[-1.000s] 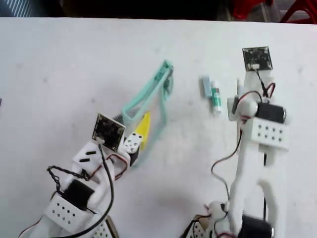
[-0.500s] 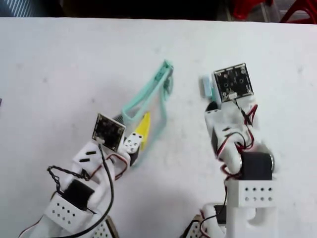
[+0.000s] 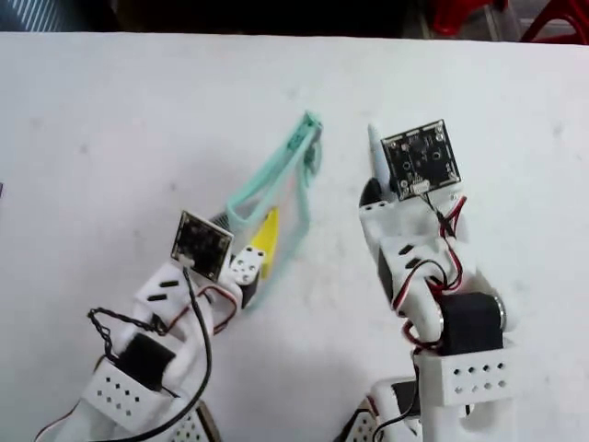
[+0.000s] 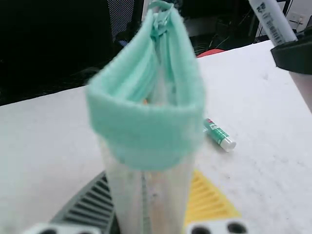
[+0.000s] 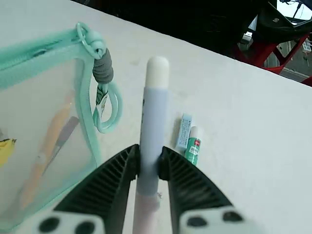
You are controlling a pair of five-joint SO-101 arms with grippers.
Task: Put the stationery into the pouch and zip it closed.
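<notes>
Mint-green trim edges the clear pouch [image 4: 146, 112], which stands on its side between the left gripper's [image 4: 146, 207] grey and yellow fingers, and they are clamped on its near end. Its mouth gapes open as a wide loop, with the zip pull at the far tip. In the high view the pouch [image 3: 276, 184] runs away from the left gripper [image 3: 255, 258] at a slant over the white table [image 3: 138, 110].

Beside it, the right gripper [image 5: 148, 156] pinches a marker [image 5: 153, 107] with a pale lilac barrel and a white cap. Both ribbed black fingers press on the barrel, and the capped end points away from the arm. From above, the marker [image 3: 375, 152] sticks out past the right gripper [image 3: 377, 189], just beside the pouch's far end and apart from it.

Through the pouch's [image 5: 44, 112] clear wall, an orange stick-like item [image 5: 51, 141] and a darker one next to it lie inside. A green cord loop [image 5: 108, 114] hangs from the zip end.

Farther out, a green-and-white glue stick [image 5: 193, 145] lies flat on the table with a small pale blue item [image 5: 184, 130] touching its side; the left wrist view also shows the glue stick [image 4: 219, 136] just beyond the pouch.
</notes>
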